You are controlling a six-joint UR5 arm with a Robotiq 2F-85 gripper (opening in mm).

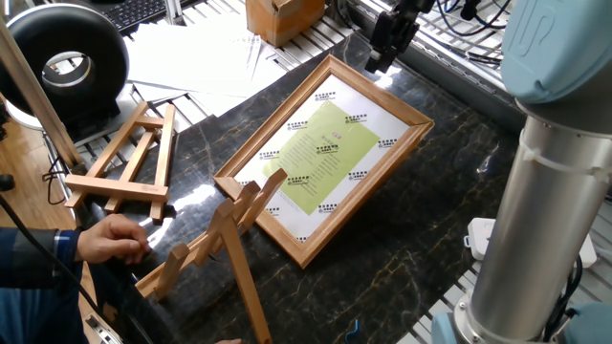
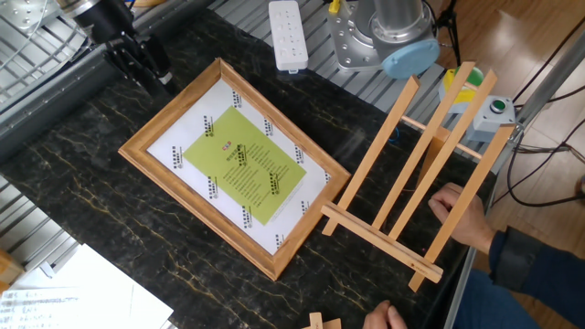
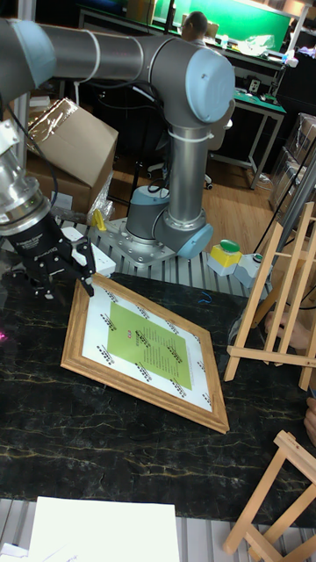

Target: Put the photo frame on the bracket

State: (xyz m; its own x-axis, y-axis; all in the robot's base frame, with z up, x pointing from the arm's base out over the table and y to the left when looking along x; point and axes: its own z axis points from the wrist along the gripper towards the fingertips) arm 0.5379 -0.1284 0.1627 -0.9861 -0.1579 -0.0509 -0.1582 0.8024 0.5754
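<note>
The photo frame [image 1: 325, 153] [image 2: 238, 164] [image 3: 145, 347], light wood around a white sheet with a yellow-green panel, lies flat on the black marble table. My gripper [image 1: 375, 63] [image 2: 155, 75] [image 3: 63, 283] hovers well above the table, beside the frame's far corner, fingers spread, holding nothing. The bracket [image 2: 430, 174] [image 1: 225, 234] [image 3: 281, 290], a tall pale-wood easel with four slats and a bottom ledge, stands beside the frame's opposite end. A person's hand [image 2: 462, 215] steadies it.
A smaller A-shaped easel [image 1: 134, 158] [image 3: 276, 492] lies at the table's side. A white power strip [image 2: 289, 35] and the robot base [image 2: 384, 37] sit along one table edge. Papers [image 1: 201, 53], a cardboard box [image 1: 282, 17] and a black ring lamp [image 1: 67, 57] are beyond the frame.
</note>
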